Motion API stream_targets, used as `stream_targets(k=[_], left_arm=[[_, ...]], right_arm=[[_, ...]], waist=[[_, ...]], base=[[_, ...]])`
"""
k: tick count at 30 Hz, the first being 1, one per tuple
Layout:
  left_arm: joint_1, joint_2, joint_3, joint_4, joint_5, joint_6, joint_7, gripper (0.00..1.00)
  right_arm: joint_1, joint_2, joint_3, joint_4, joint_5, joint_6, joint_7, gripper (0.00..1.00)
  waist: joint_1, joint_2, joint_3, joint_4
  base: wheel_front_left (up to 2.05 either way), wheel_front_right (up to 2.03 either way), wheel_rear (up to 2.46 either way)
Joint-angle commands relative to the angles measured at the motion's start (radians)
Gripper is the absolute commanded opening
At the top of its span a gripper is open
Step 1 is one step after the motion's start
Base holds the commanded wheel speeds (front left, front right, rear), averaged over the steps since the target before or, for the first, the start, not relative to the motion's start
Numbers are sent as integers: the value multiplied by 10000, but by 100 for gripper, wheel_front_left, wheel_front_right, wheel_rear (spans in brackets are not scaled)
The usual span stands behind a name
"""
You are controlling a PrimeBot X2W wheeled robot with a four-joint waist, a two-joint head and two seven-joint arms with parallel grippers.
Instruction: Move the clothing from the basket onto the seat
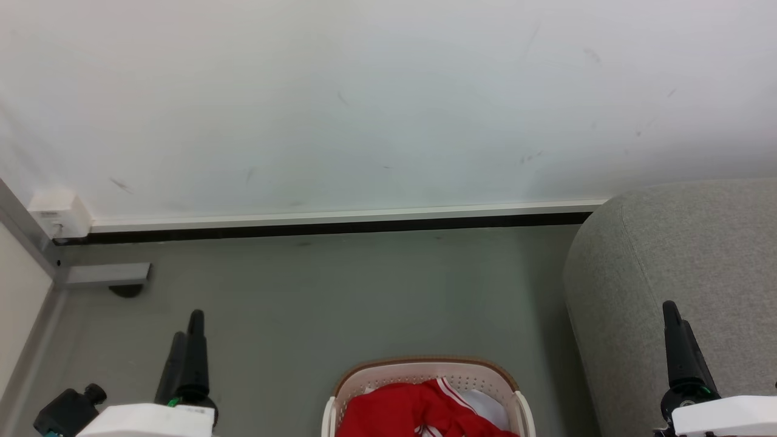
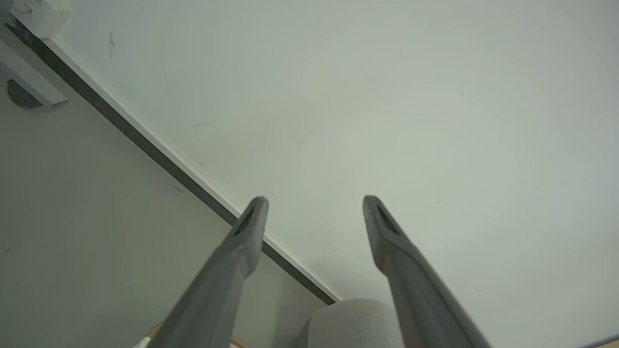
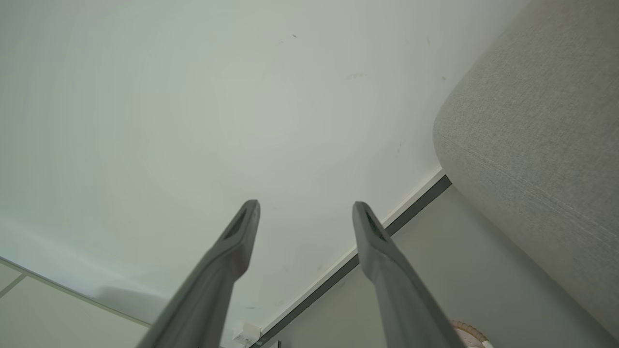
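Gaping wide and empty, the left gripper [image 2: 315, 200] hangs leftmost; centre, the cream-white perforated plastic basket [image 1: 425, 366] holds a red-and-white garment [image 1: 413, 409], likely soft and light, best pinched at a raised fold; the right gripper [image 3: 305, 205], equally spread and empty, hangs by the grey upholstered seat [image 1: 668, 255].

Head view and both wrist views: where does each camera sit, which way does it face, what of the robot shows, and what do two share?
Head view: on the head, facing forward and down at floor, basket and seat; left gripper and right gripper at the lower corners.
Left wrist view: on the left wrist, facing the wall along its open fingers.
Right wrist view: on the right wrist, facing wall and seat likewise.
Shared: all show the seat.
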Motion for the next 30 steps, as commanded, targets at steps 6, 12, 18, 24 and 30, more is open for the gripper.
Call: stream_targets(k=[6, 12, 18, 24, 30], left_arm=[[59, 93, -217, -381, 1729, 244, -240, 100], [129, 99, -398, -372, 3020, 410, -428, 100], [206, 114, -560, -362, 3885, 532, -569, 100], [287, 217, -786, -180, 4847, 886, -754, 100], [305, 278, -903, -214, 5327, 1035, -898, 100]], right_arm=[[-222, -196, 153, -20, -1467, -8, -244, 100], [-269, -343, 392, 59, -3069, -9, -428, 100], [-258, -290, 370, 146, -4097, -10, -583, 100], [-252, -276, 483, 278, -5099, -11, -760, 100], [-264, -272, 585, 381, -5585, -12, -904, 100]], waist=[[0, 0, -29, -39], [0, 0, -33, -84], [0, 0, -40, -111], [0, 0, -56, -133], [0, 0, -50, -157]], base=[[0, 0, 0], [0, 0, 0], [0, 0, 0], [0, 0, 0], [0, 0, 0]])
